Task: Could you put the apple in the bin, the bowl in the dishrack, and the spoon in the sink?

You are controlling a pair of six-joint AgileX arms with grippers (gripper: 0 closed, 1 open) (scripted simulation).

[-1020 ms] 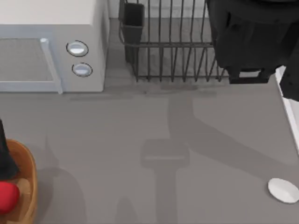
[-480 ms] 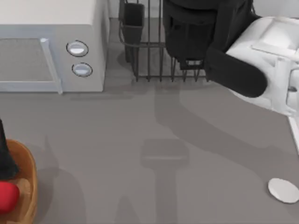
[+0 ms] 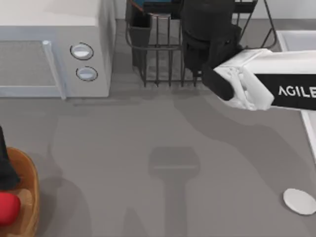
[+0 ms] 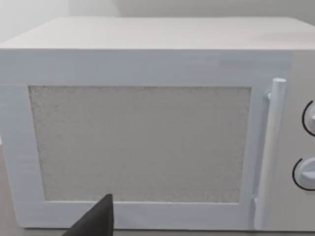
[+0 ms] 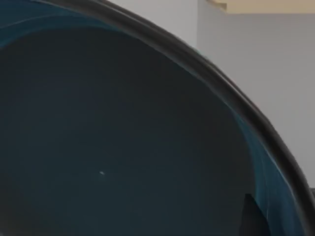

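While the right arm reaches from the top view's right side across the back of the bench, its dark wrist and right gripper hang over the dishrack, whose thin vertical bars and dark rectangular cup stand just beside the white microwave. Seen from the right wrist view, the bowl lies very close to the camera, its dark teal inside and dark rim curving across a pale wall; a sliver of teal also shows at the rack's back edge in the top view, and whether the jaws are clenched on the bowl cannot be told. At the left edge of the bench, the apple rests inside the bin, with a dark part of the left arm over it. Near the right front corner, the spoon lies on the bench, well apart from the sink, whose pale rim shows at the right rear. One dark fingertip of the left gripper points toward the microwave door in the left wrist view; the state of its jaws cannot be told.
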